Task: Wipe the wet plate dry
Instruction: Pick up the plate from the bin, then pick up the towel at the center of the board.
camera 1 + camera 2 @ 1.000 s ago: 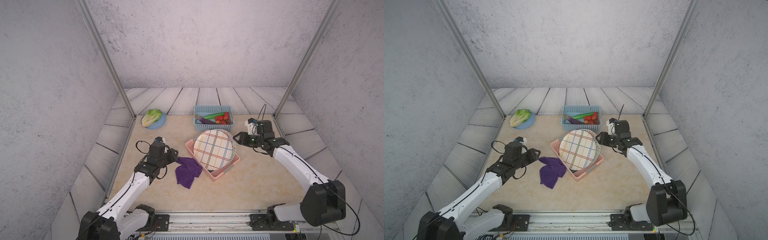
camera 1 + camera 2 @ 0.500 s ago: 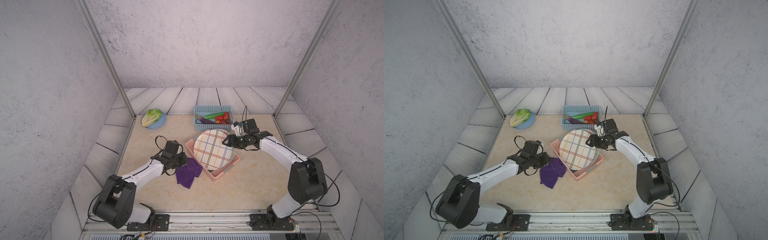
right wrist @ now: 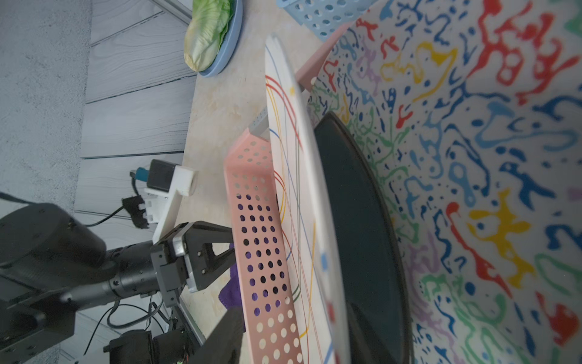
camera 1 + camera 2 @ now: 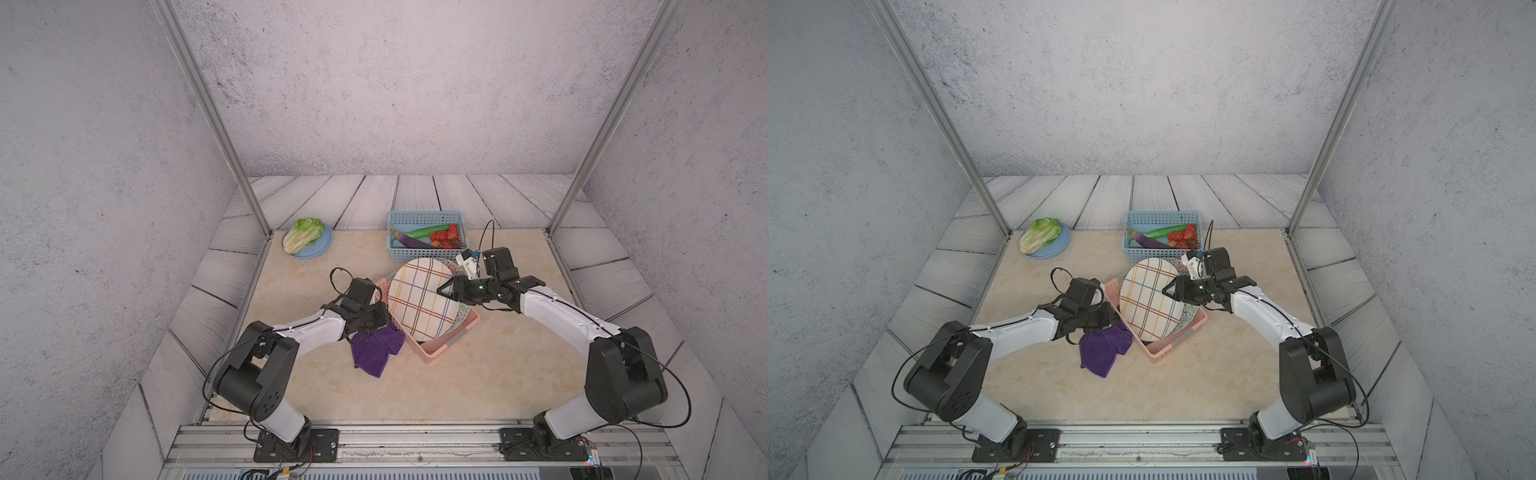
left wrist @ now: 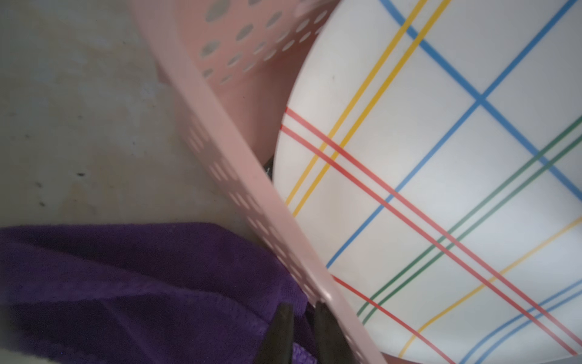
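Note:
The plaid plate (image 4: 419,299) (image 4: 1150,299) stands on edge in a pink basket (image 4: 449,345), leaning against other plates. A purple cloth (image 4: 374,349) (image 4: 1102,347) lies crumpled on the table against the basket's left wall. My left gripper (image 4: 385,322) (image 5: 304,318) is low beside that wall. Its fingers are nearly together, with nothing pinched between them. My right gripper (image 4: 444,291) (image 3: 294,310) is open at the plate's right rim, one finger in front of the plate (image 3: 296,189) and one behind it.
Behind the plaid plate stand a dark plate (image 3: 356,205) and a squiggle-patterned plate (image 3: 472,157). A blue basket (image 4: 426,220) of vegetables sits at the back. At the back left is a blue dish with lettuce (image 4: 307,237). Metal posts stand at the table's back corners.
My left arm reached right to the cloth and its fingers partly closed. My right gripper moved left from beside the basket onto the plaid plate's rim.

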You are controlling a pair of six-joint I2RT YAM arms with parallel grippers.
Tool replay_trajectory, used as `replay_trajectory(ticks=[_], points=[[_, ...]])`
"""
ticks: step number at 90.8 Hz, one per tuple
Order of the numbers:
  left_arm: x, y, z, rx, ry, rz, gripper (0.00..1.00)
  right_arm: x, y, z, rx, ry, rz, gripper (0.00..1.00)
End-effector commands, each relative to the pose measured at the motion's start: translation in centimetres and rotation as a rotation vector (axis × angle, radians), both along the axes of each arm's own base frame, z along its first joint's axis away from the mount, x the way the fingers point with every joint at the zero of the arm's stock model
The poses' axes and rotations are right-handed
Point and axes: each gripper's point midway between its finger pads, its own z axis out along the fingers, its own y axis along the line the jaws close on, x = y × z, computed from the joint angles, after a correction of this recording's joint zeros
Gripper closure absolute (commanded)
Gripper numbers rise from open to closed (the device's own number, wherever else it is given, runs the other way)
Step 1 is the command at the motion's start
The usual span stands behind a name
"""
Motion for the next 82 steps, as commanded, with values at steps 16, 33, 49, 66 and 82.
replay_trajectory(ticks=[16,33,49,66,82], points=[[-1.7,3.5,2.2,0.08,-0.145,0.063,0.81,1.1,1.7,-0.1,0.039,-0.016,-0.021,0.79],[-4.6,6.1,1.7,0.212,-0.152,0.05,0.75,0.0,0.5,3.8,0.023,-0.116,-0.04,1.0],[-6.1,6.9,0.5,0.432,-0.148,0.002,0.58,-2.3,-1.8,9.3,0.047,-0.263,-0.117,1.0],[-5.4,5.9,-2.0,0.496,-0.109,-0.036,0.2,-5.1,-3.0,12.5,0.101,-0.329,-0.133,1.0],[-4.8,2.5,-3.3,0.366,-0.098,-0.102,0.08,-6.5,-3.7,13.1,0.105,-0.33,-0.14,1.0]])
